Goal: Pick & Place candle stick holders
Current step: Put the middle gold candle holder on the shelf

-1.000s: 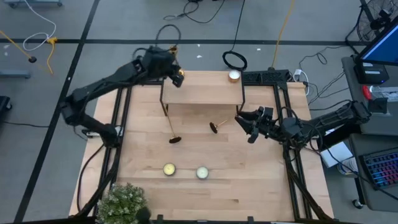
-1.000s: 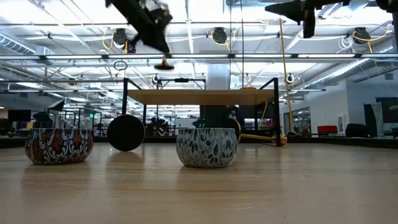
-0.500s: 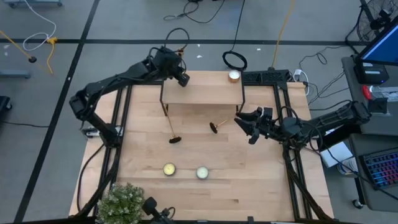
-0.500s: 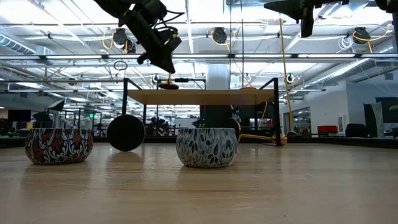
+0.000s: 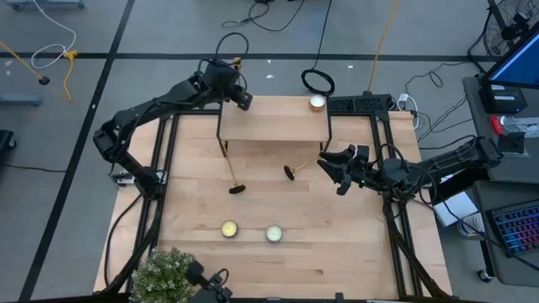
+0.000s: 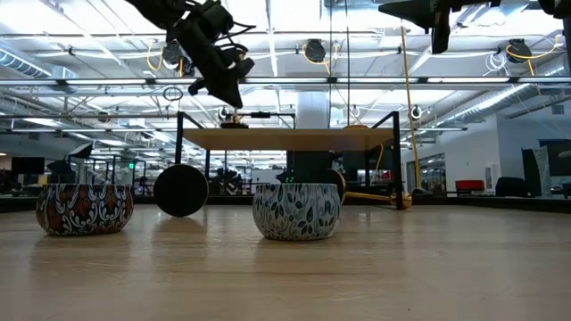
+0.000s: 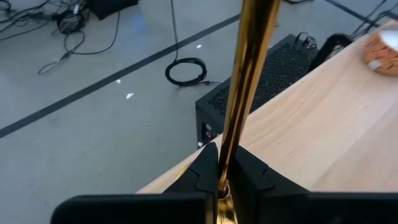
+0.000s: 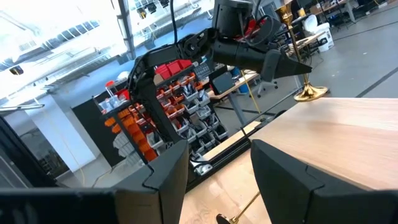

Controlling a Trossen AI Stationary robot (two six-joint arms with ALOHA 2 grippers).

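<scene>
- While two gold candlesticks (image 5: 232, 172) (image 5: 294, 169) lie flat on the pale wood table (image 5: 354, 244), left gripper (image 5: 239, 98) pinches a third candlestick's (image 7: 247, 81) shiny stem upright on the raised shelf's (image 5: 274, 122) corner.
- Right gripper (image 5: 335, 171) hovers half-open, empty, near one of the lying candlesticks.

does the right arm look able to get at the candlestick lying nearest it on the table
Probably yes. The right tool hangs part open near that lying candlestick, but well above it; the left tool is busy with another on the shelf.
</scene>
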